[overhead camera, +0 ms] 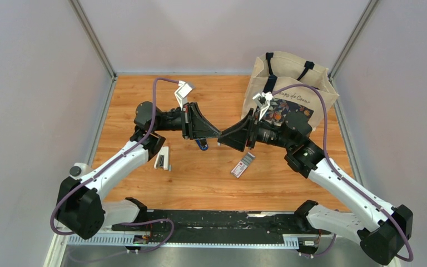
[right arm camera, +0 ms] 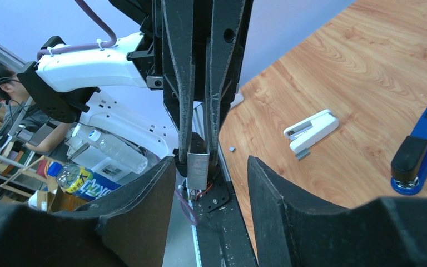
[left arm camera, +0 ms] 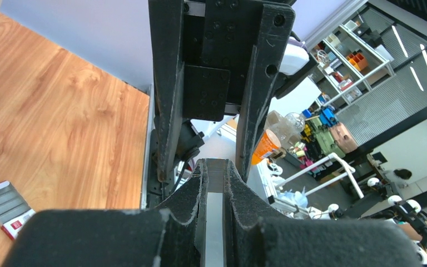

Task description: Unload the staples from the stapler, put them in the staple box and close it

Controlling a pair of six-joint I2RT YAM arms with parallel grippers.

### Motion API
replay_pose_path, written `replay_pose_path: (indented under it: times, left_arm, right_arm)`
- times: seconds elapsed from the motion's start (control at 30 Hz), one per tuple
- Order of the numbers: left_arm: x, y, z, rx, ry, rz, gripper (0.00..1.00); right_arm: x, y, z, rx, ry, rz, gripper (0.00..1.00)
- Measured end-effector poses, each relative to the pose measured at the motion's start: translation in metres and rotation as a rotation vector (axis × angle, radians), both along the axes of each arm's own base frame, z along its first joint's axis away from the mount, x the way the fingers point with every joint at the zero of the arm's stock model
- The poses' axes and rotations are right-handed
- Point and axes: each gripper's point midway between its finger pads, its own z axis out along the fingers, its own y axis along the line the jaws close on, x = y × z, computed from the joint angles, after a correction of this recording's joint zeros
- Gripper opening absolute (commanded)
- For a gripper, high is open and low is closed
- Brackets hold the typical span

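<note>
The dark-blue stapler (right arm camera: 420, 150) lies on the wooden table, apart from both grippers; in the top view only a bit of it (overhead camera: 202, 145) shows under the left gripper. My left gripper (overhead camera: 212, 133) is shut on a silver strip of staples (left arm camera: 215, 222) and holds it in the air above the table. The strip (right arm camera: 198, 168) also shows in the right wrist view, sticking out of the left fingers. My right gripper (overhead camera: 226, 138) faces the left one tip to tip, is open, and holds nothing; its fingers (right arm camera: 144, 194) stand on either side of the strip's end without touching it.
A white stapler (overhead camera: 163, 158) lies left of centre; it also shows in the right wrist view (right arm camera: 310, 129). A box of staples (overhead camera: 243, 165) lies at centre. A beige tote bag (overhead camera: 289, 92) stands at the back right. A small staple scrap (right arm camera: 231, 148) lies on the wood.
</note>
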Motion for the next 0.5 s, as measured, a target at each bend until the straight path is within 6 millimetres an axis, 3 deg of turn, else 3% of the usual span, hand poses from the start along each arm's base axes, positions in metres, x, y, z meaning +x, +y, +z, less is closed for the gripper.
replay_pose_path:
  times: [0.5]
  left_arm:
    - [0.0018, 0.0008, -0.0011, 0.003, -0.002, 0.006, 0.15]
  right_arm:
    - [-0.0071, 0.0076, -0.0009, -0.002, 0.008, 0.039, 0.34]
